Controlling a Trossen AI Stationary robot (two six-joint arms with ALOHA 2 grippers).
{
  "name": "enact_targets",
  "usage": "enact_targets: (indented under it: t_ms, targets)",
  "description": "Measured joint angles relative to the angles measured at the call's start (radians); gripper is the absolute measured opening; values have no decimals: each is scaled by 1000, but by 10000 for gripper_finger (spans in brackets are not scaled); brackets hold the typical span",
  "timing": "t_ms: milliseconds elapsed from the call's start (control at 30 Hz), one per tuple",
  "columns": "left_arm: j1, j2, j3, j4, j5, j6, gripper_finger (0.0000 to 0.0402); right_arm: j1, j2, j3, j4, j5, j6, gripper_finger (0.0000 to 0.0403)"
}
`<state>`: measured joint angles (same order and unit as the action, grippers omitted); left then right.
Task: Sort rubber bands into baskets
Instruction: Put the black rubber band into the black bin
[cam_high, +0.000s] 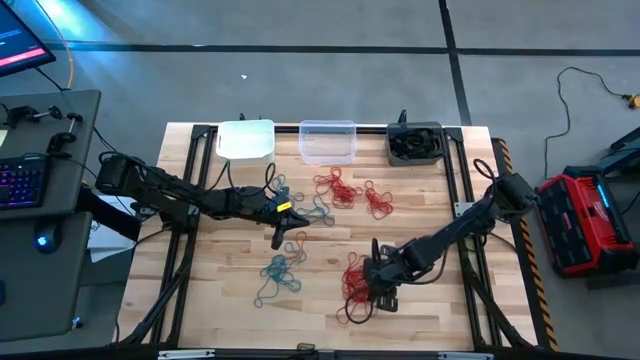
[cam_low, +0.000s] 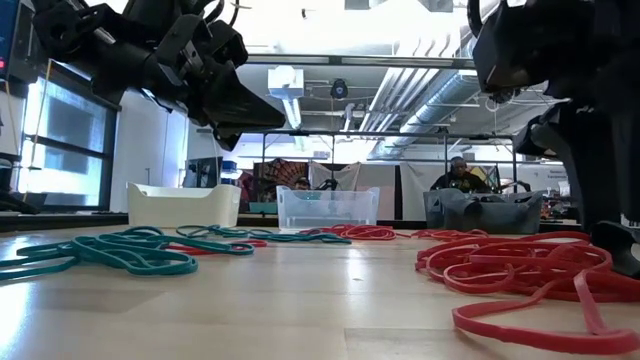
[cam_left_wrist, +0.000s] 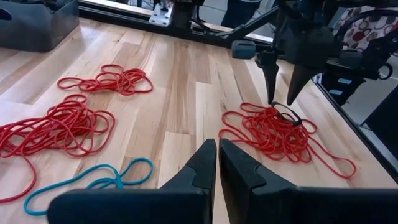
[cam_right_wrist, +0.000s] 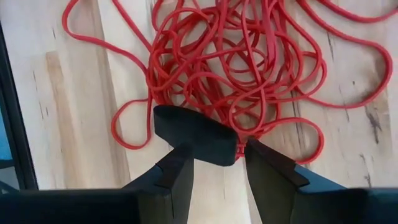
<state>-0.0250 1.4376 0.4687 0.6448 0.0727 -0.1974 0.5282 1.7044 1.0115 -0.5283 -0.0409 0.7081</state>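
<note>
Standing along the desk's (cam_high: 420, 200) far edge, white basket (cam_high: 246, 139) and clear basket (cam_high: 327, 140) look empty, dark grey basket (cam_high: 415, 143) holds dark bands; left gripper (cam_high: 279, 238) jaws closed, empty, right gripper (cam_high: 385, 297) jaws parted over red rubber bands (cam_high: 357, 285).

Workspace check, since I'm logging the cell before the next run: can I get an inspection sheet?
Surface: wooden table, bare between the bunches.
Job's things: white basket, clear basket and dark grey basket in a row along the far edge. Red rubber bands lie in bunches mid-table, more red bands under the right arm, teal rubber bands toward the left.
Clutter: nothing seen on the table.
Grippers: left gripper shut, empty, above the table. Right gripper open, low over the red bunch.
Cables: a black cable on the floor.
Surroundings: a keyboard on the left, a red case on the right, a person far behind.
</note>
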Motion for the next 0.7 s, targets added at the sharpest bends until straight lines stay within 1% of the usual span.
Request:
enact_targets:
  t_ms: [200, 267, 367, 533, 567, 700]
  targets:
    - [0, 0, 0, -2, 0, 0, 10, -24, 41, 0, 1, -74, -35, 132]
    - [0, 0, 0, -1, 0, 0, 10, -27, 46, 0, 1, -87, -40, 125]
    - [0, 0, 0, -2, 0, 0, 10, -29, 44, 0, 0, -91, -46, 94]
    - [0, 0, 0, -1, 0, 0, 10, -28, 28, 1, 2, -92, -59, 13]
    - [0, 0, 0, -2, 0, 0, 10, -27, 26, 1, 2, -92, -61, 8]
    - [-1, 0, 0, -1, 0, 0, 10, -23, 14, 2, 0, -94, -62, 13]
